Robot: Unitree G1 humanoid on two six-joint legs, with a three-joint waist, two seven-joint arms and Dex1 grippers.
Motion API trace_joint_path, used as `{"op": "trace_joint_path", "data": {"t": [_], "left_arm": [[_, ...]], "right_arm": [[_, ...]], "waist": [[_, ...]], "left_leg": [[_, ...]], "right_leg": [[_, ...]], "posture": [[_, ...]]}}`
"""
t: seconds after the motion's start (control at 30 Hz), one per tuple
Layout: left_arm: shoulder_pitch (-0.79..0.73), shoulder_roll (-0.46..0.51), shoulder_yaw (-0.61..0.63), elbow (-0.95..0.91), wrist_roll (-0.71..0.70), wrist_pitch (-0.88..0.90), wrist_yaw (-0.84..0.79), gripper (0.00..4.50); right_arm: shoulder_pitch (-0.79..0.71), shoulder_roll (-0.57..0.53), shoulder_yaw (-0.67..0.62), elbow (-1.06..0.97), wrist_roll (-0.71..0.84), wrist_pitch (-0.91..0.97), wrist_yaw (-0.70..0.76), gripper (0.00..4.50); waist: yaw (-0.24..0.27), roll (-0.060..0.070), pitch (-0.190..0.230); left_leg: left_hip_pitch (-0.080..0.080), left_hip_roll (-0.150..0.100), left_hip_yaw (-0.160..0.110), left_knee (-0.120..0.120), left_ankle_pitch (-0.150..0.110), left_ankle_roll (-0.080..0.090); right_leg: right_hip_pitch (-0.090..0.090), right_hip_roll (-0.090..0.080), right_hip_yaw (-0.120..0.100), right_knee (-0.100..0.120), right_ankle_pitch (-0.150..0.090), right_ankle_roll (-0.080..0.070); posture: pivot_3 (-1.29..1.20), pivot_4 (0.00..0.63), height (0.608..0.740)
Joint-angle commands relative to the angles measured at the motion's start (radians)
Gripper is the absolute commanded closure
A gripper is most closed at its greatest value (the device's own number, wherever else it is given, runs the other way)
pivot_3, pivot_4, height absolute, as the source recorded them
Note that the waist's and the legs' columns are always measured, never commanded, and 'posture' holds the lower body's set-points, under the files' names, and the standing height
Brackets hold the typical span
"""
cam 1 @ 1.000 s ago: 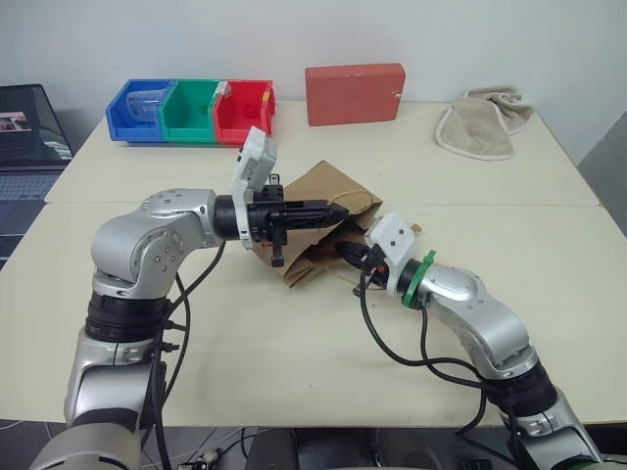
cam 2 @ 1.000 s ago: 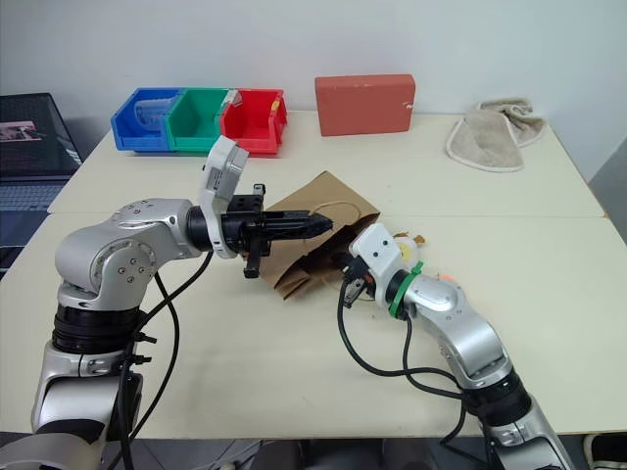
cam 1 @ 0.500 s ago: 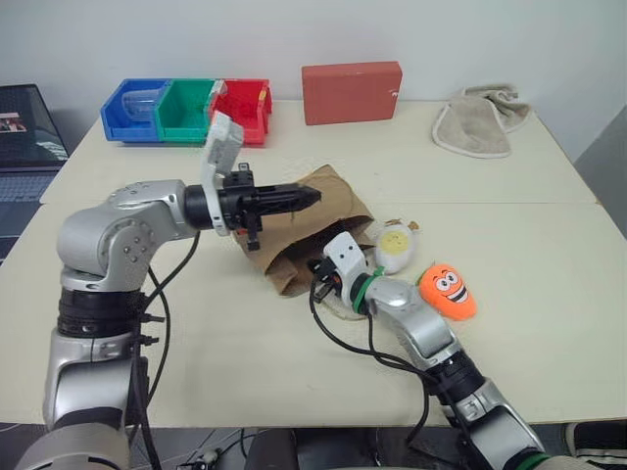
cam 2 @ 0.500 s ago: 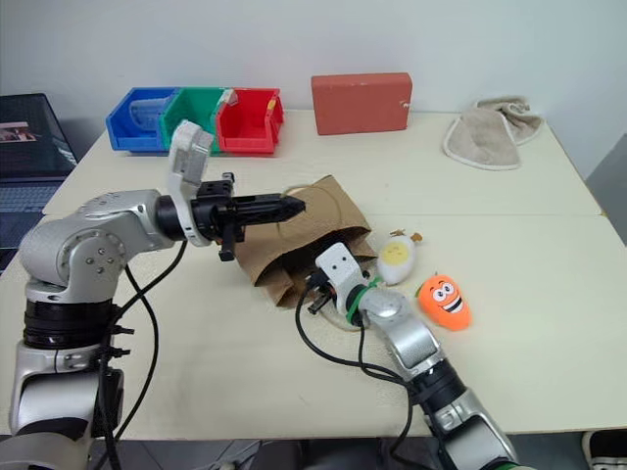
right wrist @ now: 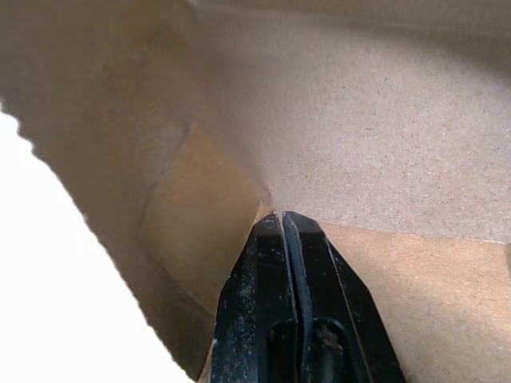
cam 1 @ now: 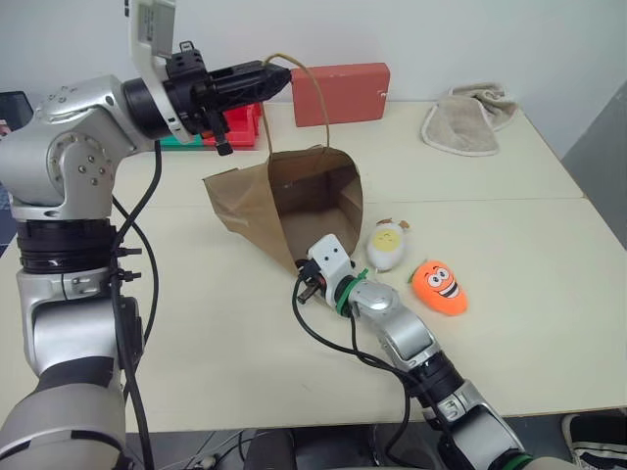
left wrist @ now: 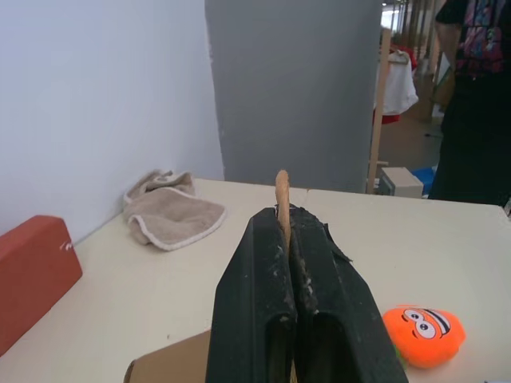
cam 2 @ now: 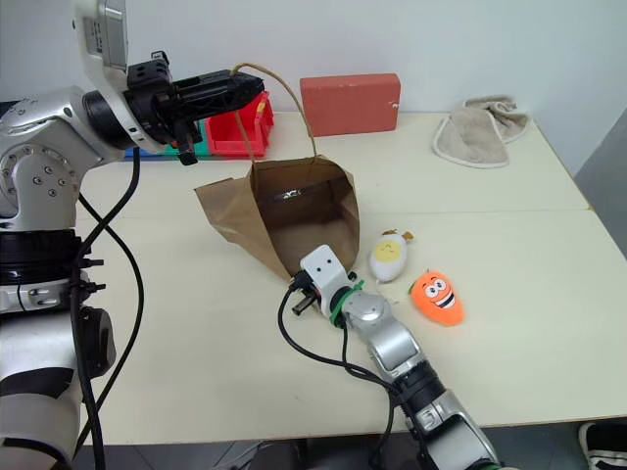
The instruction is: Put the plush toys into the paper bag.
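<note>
While I lift the bag — left claw (cam 1: 279, 74): clamped on paper bag (cam 1: 294, 201) handle.
Right claw (right wrist: 281, 219): closed, empty, inside bag.
Table (cam 1: 509, 245): cream, toys (cam 1: 438, 286) beside bag.
Room: white wall (cam 1: 470, 39).

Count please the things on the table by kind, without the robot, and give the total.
Plush toys: 2, white and orange
Paper bag: 1
Red box: 1
Beige cloth: 1
Storage bins: 3 seen, red, green, blue
Total: 8

The right hand (right wrist: 283, 219) sits inside the paper bag (cam 1: 294, 201), its tips hidden in the head views (the bag's far handle cannot be made out).
</note>
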Motion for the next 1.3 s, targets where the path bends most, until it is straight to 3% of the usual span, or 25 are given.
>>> {"op": "trace_joint_path", "data": {"t": [0.03, 0.23, 0.47, 0.67, 0.9, 0.93, 1.03, 1.07, 1.13, 1.23, 1.3], "left_arm": [[-0.001, 0.007, 0.027, -0.086, -0.023, -0.007, -0.004, 4.5], [0.151, 0.042, -0.011, -0.161, 0.022, -0.025, -0.041, 4.5], [0.228, 0.063, -0.019, -0.21, 0.02, -0.02, -0.063, 4.5], [0.28, 0.058, -0.037, -0.234, 0.036, -0.045, -0.073, 4.5], [0.295, 0.045, -0.059, -0.242, 0.056, -0.066, -0.074, 4.5], [0.301, 0.044, -0.062, -0.248, 0.055, -0.064, -0.074, 4.5], [0.322, 0.051, -0.066, -0.267, 0.053, -0.059, -0.078, 4.5], [0.331, 0.053, -0.066, -0.272, 0.053, -0.058, -0.077, 4.5], [0.342, 0.052, -0.066, -0.279, 0.054, -0.057, -0.072, 4.5], [0.346, 0.041, -0.069, -0.287, 0.054, -0.055, -0.059, 4.5], [0.347, 0.039, -0.07, -0.29, 0.054, -0.051, -0.055, 4.5]], "right_arm": [[0.006, 0.007, -0.001, 0.041, -0.019, 0.011, -0.005, 4.45], [-0.019, 0.009, -0.032, 0.028, -0.016, 0.009, -0.002, 4.45], [-0.03, -0.045, -0.058, -0.156, -0.002, 0.066, 0.04, 4.45], [0.013, -0.253, -0.041, -0.552, 0.101, 0.265, 0.252, 4.45], [-0.021, -0.365, -0.145, -0.721, 0.255, 0.401, 0.342, 4.45], [-0.016, -0.422, -0.179, -0.748, 0.276, 0.405, 0.377, 4.45], [0.002, -0.573, -0.271, -0.787, 0.304, 0.406, 0.434, 3.93], [0.009, -0.596, -0.3, -0.792, 0.319, 0.415, 0.429, 3.56], [0.019, -0.616, -0.333, -0.8, 0.346, 0.426, 0.416, 2.86], [0.031, -0.563, -0.384, -0.819, 0.433, 0.451, 0.393, 1.76], [0.063, -0.606, -0.358, -0.833, 0.41, 0.419, 0.413, 1.0]], "waist": [[0.0, 0.0, 0.0], [0.0, 0.0, 0.0], [0.008, 0.0, 0.0], [0.008, 0.0, 0.0], [0.007, 0.0, 0.0], [0.007, 0.0, 0.0], [0.017, 0.0, 0.0], [0.018, -0.001, 0.001], [0.019, -0.001, 0.001], [0.013, -0.001, 0.001], [0.013, -0.001, 0.001]], "left_leg": [[0.0, 0.0, 0.0, 0.0, 0.0, 0.0], [0.002, 0.0, 0.001, 0.0, 0.0, 0.0], [0.0, 0.0, 0.0, 0.0, 0.0, 0.0], [-0.003, 0.0, -0.001, 0.0, 0.0, 0.0], [-0.003, 0.0, -0.001, 0.0, 0.0, 0.0], [-0.003, 0.0, -0.001, 0.0, 0.0, 0.0], [-0.004, -0.001, -0.001, 0.0, 0.0, 0.0], [-0.004, -0.001, -0.001, 0.0, 0.0, 0.0], [-0.005, -0.001, -0.001, 0.0, 0.0, 0.0], [-0.004, 0.0, -0.001, 0.0, 0.0, 0.0], [-0.005, 0.0, -0.001, 0.0, 0.0, 0.0]], "right_leg": [[0.0, 0.0, 0.0, 0.0, 0.0, 0.0], [0.001, 0.0, 0.001, 0.001, 0.0, 0.0], [0.0, 0.0, 0.0, 0.0, 0.0, 0.0], [-0.002, 0.0, 0.0, -0.001, 0.0, -0.001], [-0.001, 0.0, 0.0, -0.001, -0.001, -0.001], [-0.001, 0.0, 0.0, -0.002, -0.001, -0.001], [-0.001, -0.001, -0.001, -0.003, -0.001, -0.001], [-0.001, -0.001, -0.001, -0.003, -0.001, -0.001], [-0.002, 0.0, -0.001, -0.003, -0.001, -0.001], [-0.002, 0.0, 0.0, -0.003, -0.001, -0.001], [-0.002, 0.0, 0.0, -0.003, -0.001, -0.001]], "posture": [[0.0, 0.15, 0.74], [0.0, 0.15, 0.74], [0.0, 0.15, 0.74], [0.0, 0.15, 0.74], [0.0, 0.15, 0.74], [0.0, 0.15, 0.74], [0.0, 0.15, 0.74], [0.0, 0.15, 0.74], [0.0, 0.15, 0.74], [0.0, 0.15, 0.74], [0.0, 0.15, 0.74]]}}
